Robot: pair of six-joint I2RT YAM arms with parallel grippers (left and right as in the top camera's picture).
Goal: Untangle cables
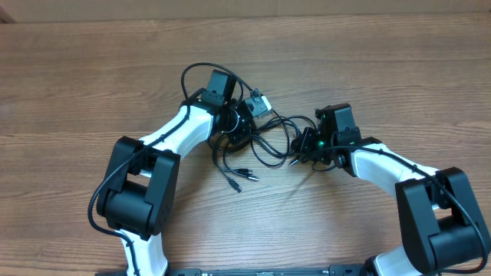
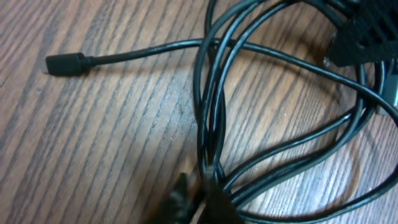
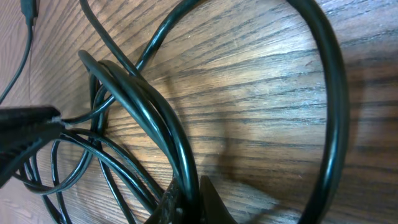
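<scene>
Wood table (image 1: 77, 77), left gripper (image 2: 200, 190) pinching cables (image 2: 207, 155), right gripper (image 3: 186, 202) clamped on cables.

cables (image 3: 163, 127): smooth black plastic jacket, slight sheen. table (image 1: 77, 69): matt wood, visible fine grain. arm shells (image 1: 383, 165): glossy white plastic.

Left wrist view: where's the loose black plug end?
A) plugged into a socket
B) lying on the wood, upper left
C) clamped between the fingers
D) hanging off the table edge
B: the plug end lies flat on the table at upper left, and its cord runs right into the looped cables.
</scene>
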